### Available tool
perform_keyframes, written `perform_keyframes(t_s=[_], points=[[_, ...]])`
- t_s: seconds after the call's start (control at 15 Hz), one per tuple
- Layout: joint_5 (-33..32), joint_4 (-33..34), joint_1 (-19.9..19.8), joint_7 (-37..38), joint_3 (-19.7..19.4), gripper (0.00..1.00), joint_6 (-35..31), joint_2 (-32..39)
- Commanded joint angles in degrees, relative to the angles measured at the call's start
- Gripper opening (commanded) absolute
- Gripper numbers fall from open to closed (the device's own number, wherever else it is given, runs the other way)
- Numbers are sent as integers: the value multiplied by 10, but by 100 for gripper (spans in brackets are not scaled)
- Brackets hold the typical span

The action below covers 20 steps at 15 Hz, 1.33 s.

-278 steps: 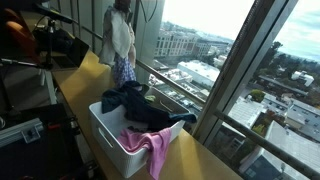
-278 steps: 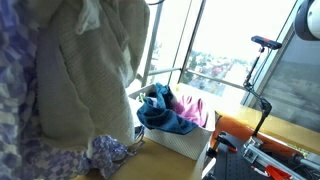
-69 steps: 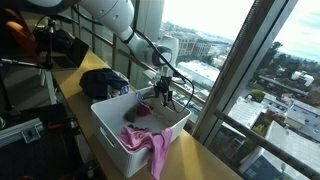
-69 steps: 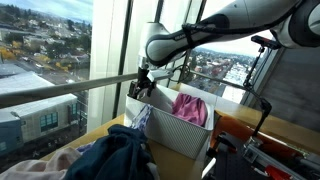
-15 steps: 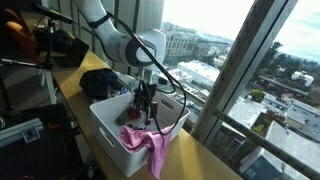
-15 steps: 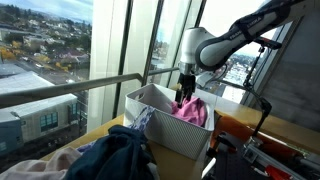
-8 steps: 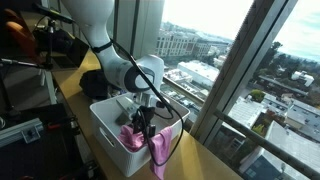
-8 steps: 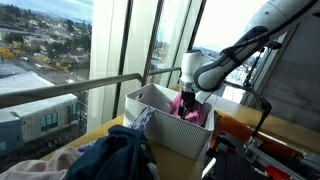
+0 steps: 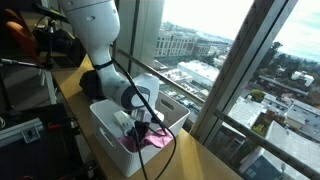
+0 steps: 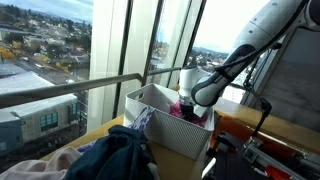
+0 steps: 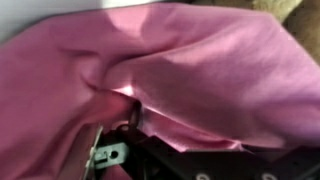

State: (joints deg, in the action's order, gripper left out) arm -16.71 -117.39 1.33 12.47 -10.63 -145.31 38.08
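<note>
Tool [image 9: 141, 127]: jaws spread wide, lowered into the bin [image 9: 104, 122] and pressed down onto the pink cloth [image 9: 156, 143], not closed on it. Wrist view: the pink cloth [image 11: 200, 70] fills almost the whole picture in soft folds, with dark tool parts at the lower edge sunk among them. Pink cloth: lies inside the bin at the end farther from the dark clothes, partly over the rim. Bin: white, rectangular, standing on the wooden surface [image 9: 205, 160] beside the window. Dark clothes [image 9: 100, 82]: a heap on the surface just beside the bin, in both exterior views. Arm [image 9: 98, 40]: white, bending down from above into the bin.
</note>
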Motion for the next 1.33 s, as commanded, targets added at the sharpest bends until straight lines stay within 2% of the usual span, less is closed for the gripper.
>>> perform_keyframes(t_s=[0.0,0.27,0.47,0.8,1.27], points=[[13,9,0,-5,1,72,-10,26],[17,10,0,-6,3,44,-9,22],[16,10,-1,-6,1,34,-8,19],[16,-8,1,-7,-2,0,-6,-15],[19,-41,11,-9,11,0,7,-88]])
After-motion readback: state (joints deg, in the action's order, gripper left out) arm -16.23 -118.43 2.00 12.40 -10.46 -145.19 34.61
